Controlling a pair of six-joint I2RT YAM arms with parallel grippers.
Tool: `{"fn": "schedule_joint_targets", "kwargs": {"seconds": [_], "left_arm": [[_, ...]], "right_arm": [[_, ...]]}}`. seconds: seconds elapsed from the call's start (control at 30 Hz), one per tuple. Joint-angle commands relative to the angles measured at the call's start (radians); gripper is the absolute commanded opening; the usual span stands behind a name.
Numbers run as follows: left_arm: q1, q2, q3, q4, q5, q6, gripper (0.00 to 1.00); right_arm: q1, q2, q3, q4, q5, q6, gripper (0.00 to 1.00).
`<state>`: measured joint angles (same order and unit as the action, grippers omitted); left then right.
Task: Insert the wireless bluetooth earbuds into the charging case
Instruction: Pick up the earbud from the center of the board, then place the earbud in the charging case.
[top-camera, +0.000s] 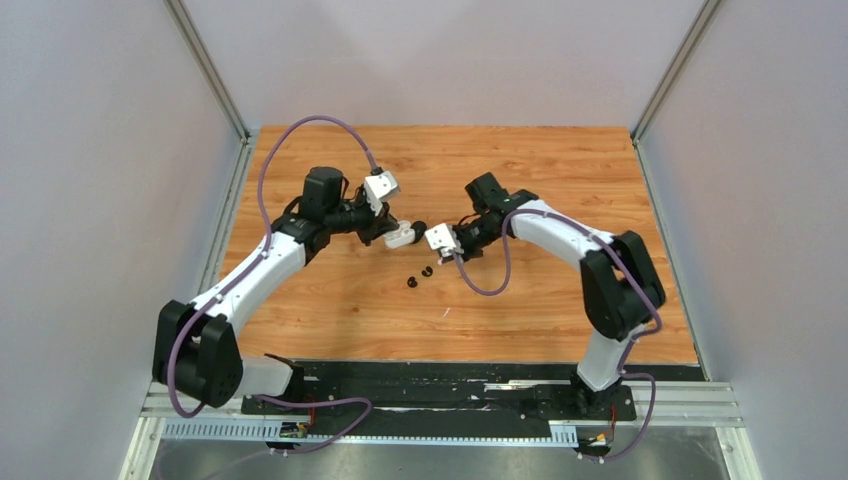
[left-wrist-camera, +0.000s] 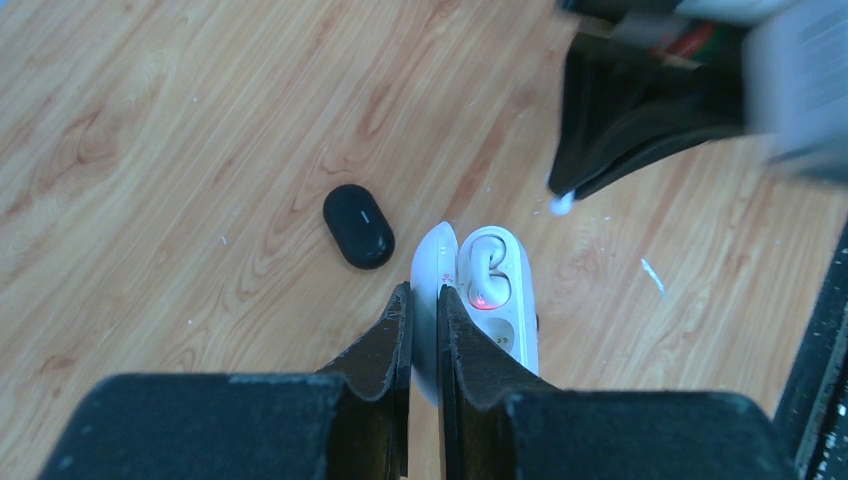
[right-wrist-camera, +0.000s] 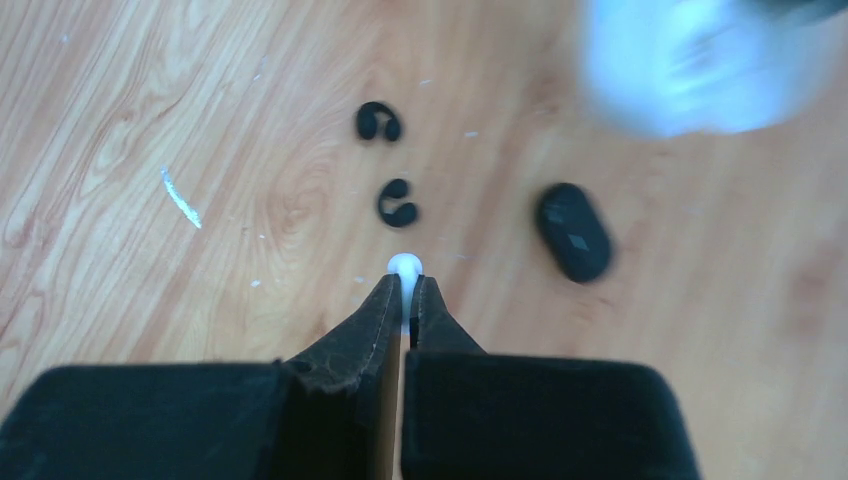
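Above the tabletop (top-camera: 520, 330), left pincer (left-wrist-camera: 423, 295) clamps the case (left-wrist-camera: 512, 335); I align the bud (right-wrist-camera: 405, 266), pinched in right pincer (right-wrist-camera: 407, 285), squarely.

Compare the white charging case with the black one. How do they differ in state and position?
The white case stands open, while the black case is shut. The left gripper pinches the white case's lid; the black case lies free on the table. A white earbud sits in the white case; the black case shows none. Both are rounded, pill-shaped.
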<state>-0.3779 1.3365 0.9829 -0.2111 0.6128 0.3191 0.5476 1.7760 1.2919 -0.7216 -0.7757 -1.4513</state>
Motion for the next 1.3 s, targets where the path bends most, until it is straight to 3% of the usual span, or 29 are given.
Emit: {"fn": "schedule_joint_targets", "kwargs": {"seconds": [0.0,0.23,0.5,0.87,1.27], "left_arm": [[-0.055,0.104,0.094,0.115,-0.103,-0.021,0.00],[-0.123,0.215,0.218,0.100,-0.126,-0.065,0.00],[-0.159,0.086,0.080,0.265,-0.083,0.016,0.00],[-0.170,0.036,0.041,0.283,0.007,0.026,0.00],[-0.173,0.034,0.049,0.276,0.008,0.038,0.00]], "right_arm": [[-0.003,-0.234,0.063,0.027,-0.073,0.139,0.00],[0.049,-0.306,0.061,0.178,-0.005,0.255,0.00],[0.080,-0.252,0.095,0.178,0.016,0.259,0.00],[0.112,-0.229,0.109,0.218,0.083,0.260,0.00],[0.123,-0.216,0.106,0.181,0.120,0.219,0.00]]}}
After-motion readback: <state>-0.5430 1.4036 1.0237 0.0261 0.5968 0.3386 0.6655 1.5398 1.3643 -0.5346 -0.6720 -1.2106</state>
